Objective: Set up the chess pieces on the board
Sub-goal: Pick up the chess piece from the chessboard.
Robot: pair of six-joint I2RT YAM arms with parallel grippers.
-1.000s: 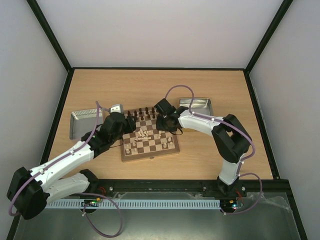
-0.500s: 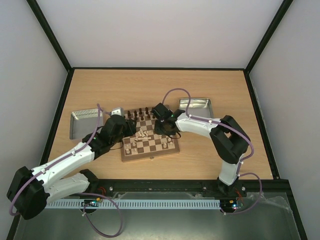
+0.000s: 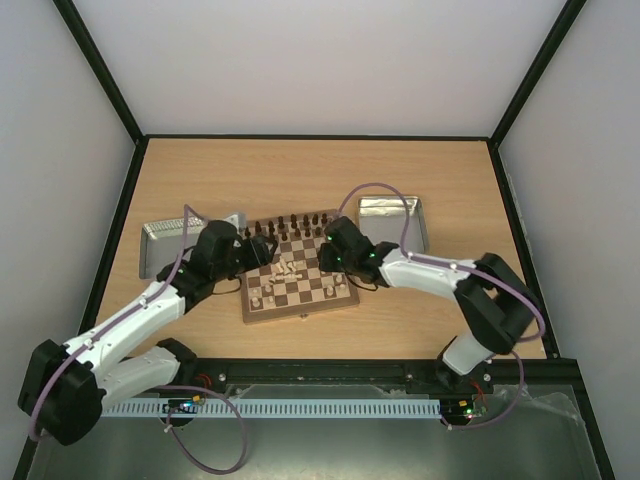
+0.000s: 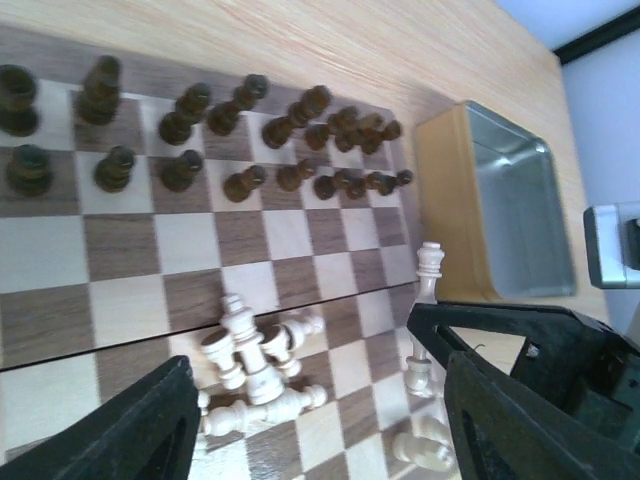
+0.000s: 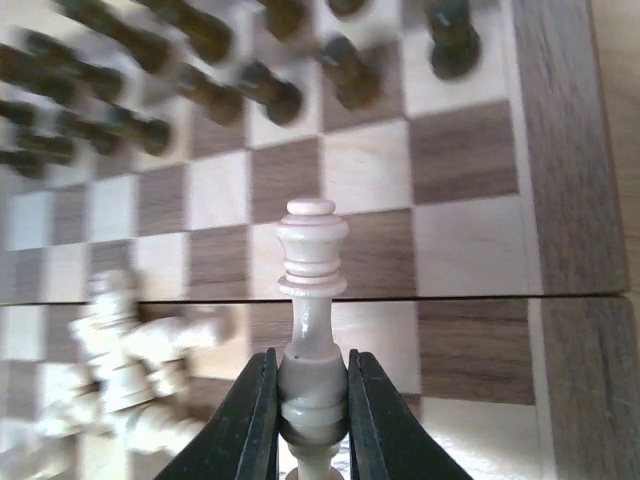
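Note:
The board (image 3: 345, 296) lies at the table's middle, with dark chessmen in two rows along its far side. Several pale chess pieces (image 3: 288, 268) lie in a heap at its centre, and a few stand near its front edge. My right gripper (image 3: 338, 258) hangs over the board's right side. In the right wrist view it (image 5: 313, 400) is shut on a tall pale piece (image 5: 313, 262) by its lower stem. My left gripper (image 3: 266, 250) is over the board's left side. In the left wrist view it (image 4: 320, 420) is wide open, with the heap (image 4: 255, 365) between its fingers.
A metal tin (image 3: 160, 240) lies left of the board and another (image 3: 395, 213) right of it, also seen in the left wrist view (image 4: 520, 205). The dark chessmen (image 4: 250, 130) crowd the far ranks. Bare wooden table surrounds the board.
My right arm has swung its elbow right and lower, and its gripper has shifted slightly toward the board's near right with the pale piece. My left gripper has edged left and back.

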